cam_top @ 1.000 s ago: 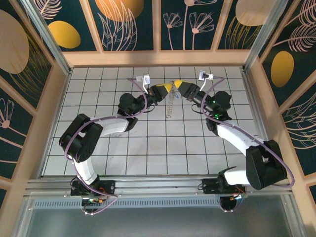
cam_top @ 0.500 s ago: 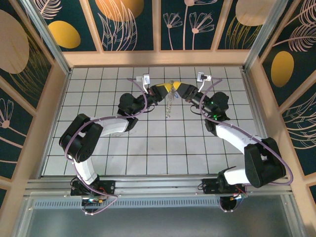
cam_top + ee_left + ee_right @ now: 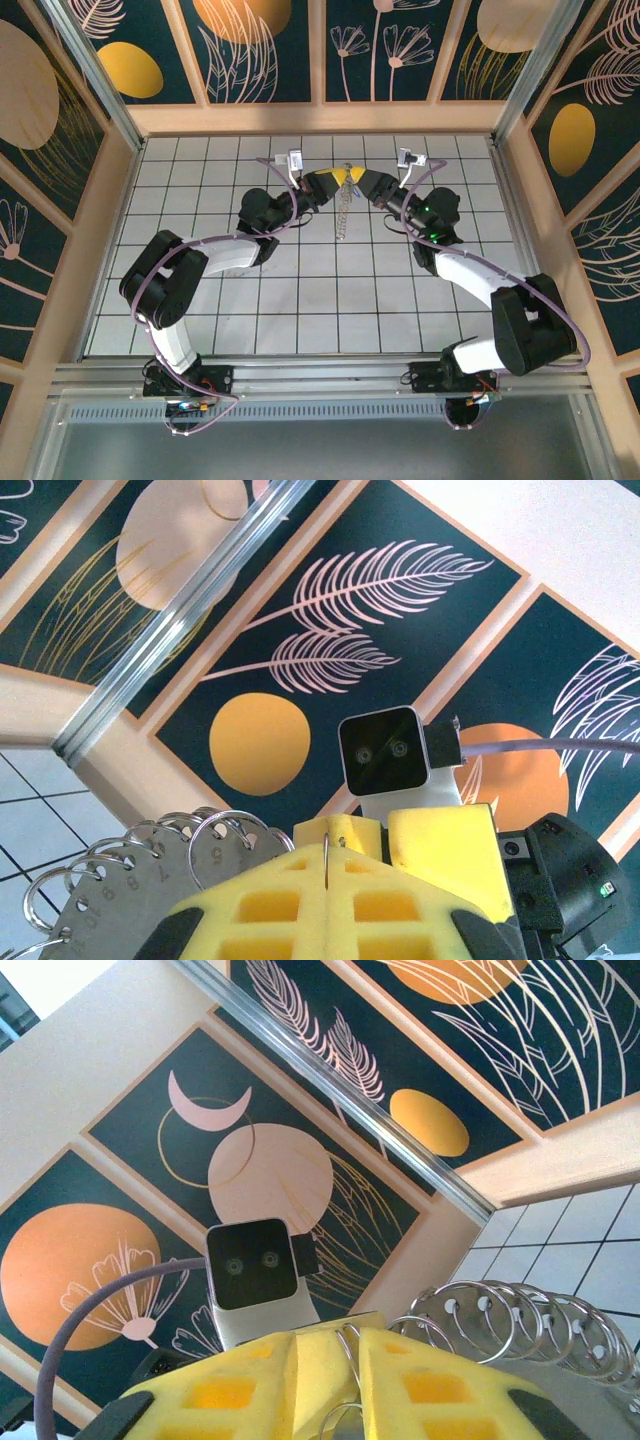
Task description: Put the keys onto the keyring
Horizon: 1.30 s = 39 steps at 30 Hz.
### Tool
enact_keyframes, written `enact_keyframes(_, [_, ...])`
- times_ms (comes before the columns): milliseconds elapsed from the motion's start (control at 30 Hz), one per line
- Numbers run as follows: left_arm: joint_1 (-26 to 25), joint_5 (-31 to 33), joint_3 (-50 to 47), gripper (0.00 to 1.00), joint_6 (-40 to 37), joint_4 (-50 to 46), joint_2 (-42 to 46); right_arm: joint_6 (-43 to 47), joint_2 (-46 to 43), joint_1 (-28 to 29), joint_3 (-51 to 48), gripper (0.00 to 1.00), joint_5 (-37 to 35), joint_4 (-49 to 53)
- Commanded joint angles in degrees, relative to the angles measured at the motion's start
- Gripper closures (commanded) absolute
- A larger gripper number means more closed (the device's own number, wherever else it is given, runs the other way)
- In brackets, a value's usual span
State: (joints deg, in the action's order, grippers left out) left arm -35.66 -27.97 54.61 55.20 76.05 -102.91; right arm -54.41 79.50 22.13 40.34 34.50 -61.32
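Above the far middle of the tiled floor my two grippers meet tip to tip. The keyring [image 3: 343,215] hangs between them with its fringe of metal pieces dangling. My left gripper [image 3: 338,180] is shut on the keyring's thin wire [image 3: 327,852], pinched between its yellow pads [image 3: 260,905]. My right gripper [image 3: 363,184] faces it; its yellow pads [image 3: 450,1390] stand a narrow gap apart around the wire [image 3: 350,1355], so it is open. Small metal rings [image 3: 130,900] hang along the edge of a numbered metal plate. The keys are out of view.
A wooden frame [image 3: 320,118] with painted panels walls in the white tiled floor [image 3: 300,290]. Both arms arch from the near edge toward the far middle. The right gripper's pads [image 3: 440,845] sit just to the right of the left one's.
The right gripper has shifted slightly left toward the left gripper and its jaws have narrowed around the ring wire. The left gripper has stayed shut and still.
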Motion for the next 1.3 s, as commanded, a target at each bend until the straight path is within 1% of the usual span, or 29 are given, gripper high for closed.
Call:
enact_keyframes(0, [0.1,0.6,0.6,1.00,0.0,3.2,0.2,-0.2,0.9,1.3,0.3,0.79,1.4,-2.9])
enact_keyframes(67, [0.2,0.6,0.5,1.00,-0.1,3.2,0.2,-0.1,1.2,1.4,0.4,0.78,1.3,-2.9])
enact_keyframes(133, [0.1,0.6,0.6,1.00,-0.1,3.1,0.2,0.0,1.4,1.4,0.4,0.72,1.1,-2.9])
enact_keyframes(233, [0.1,0.5,0.5,1.00,-0.2,3.1,0.3,0.0,1.6,1.4,0.1,0.69,0.6,-2.8])
enact_keyframes(600, [0.1,0.6,0.1,1.00,-0.3,3.2,0.6,1.3,1.0,1.2,-0.2,0.70,-1.6,0.1])
enact_keyframes(667, [0.1,0.5,0.1,1.00,-1.0,2.5,0.9,1.5,0.7,1.3,-0.3,0.73,-1.2,0.4])
enact_keyframes(767, [0.1,0.2,0.1,1.00,-2.4,0.9,1.4,1.6,-0.1,1.3,-0.1,0.73,0.7,0.9])
enact_keyframes(833, [0.2,0.1,0.3,1.00,-3.7,-1.0,1.7,2.2,-1.0,1.2,-0.1,0.69,1.4,1.8])
enact_keyframes(933, [0.1,-0.1,0.4,1.00,-4.4,-1.5,1.6,3.0,-3.0,0.8,-0.7,0.67,0.9,3.6])
enact_keyframes(1067, [0.1,-0.6,0.8,1.00,-4.8,-2.6,1.0,2.6,-7.5,-1.3,-2.5,0.66,-0.4,4.9])
enact_keyframes(1167, [0.1,-1.3,0.8,1.00,-5.1,-2.7,0.6,3.7,-9.9,-2.4,-2.2,0.65,-0.5,8.7])
enact_keyframes(1233, [0.1,-1.8,0.8,1.00,-5.2,-2.7,0.4,4.3,-10.5,-2.6,-1.7,0.62,-0.1,10.4])
enact_keyframes(1267, [0.2,-2.0,2.0,1.00,-5.1,-2.7,0.4,4.6,-10.5,-2.6,-1.3,0.61,0.2,11.3])
